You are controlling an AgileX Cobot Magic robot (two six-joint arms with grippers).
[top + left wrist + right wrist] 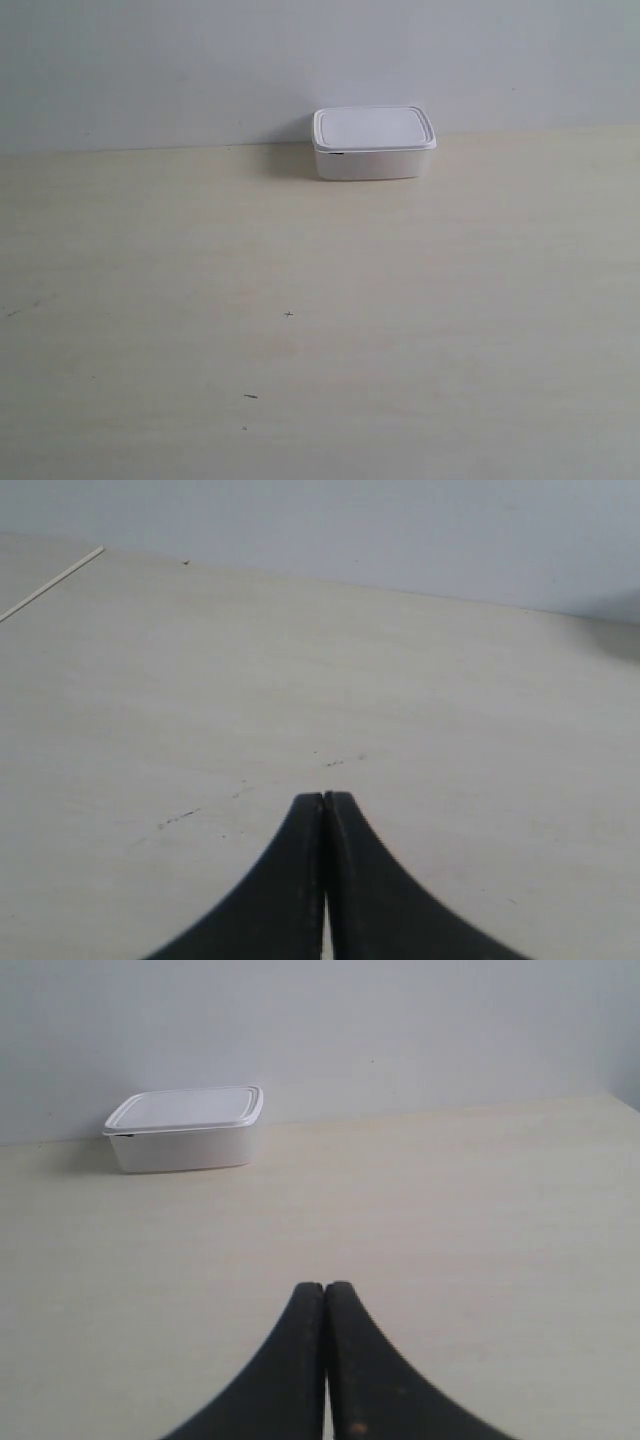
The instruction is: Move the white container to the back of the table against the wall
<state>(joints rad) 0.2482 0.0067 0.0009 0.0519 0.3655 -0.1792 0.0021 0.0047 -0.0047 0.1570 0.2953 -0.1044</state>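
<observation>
**Both claws clenched, container at the wall.** The left gripper is hanging low over the table. Its two black fingers are pressing against each other only near their tips. They are gripping nothing and touching only one another. Pale wood-grain surface, flecked with a few dark specks, is stretching ahead of it to the wall.

The right gripper is hanging in the same way, with its fingers meeting tip to tip and no gap showing there. It too is clenched on nothing. The container is sitting well apart from this gripper, far ahead across the table at the foot of the wall. It is lying off to one side of the line along which the fingers are pointing.

In the exterior view the container is resting flat and upright at the back of the table, a little to the view's right of centre. Its rimmed lid is sitting on top, and its rear edge is lying along the line where table and wall are meeting. Whether it is actually touching the wall cannot be told. A faint shadow is falling on the table just beside it, on the view's left. Tiny specks are dotting the table well in front of it.
</observation>
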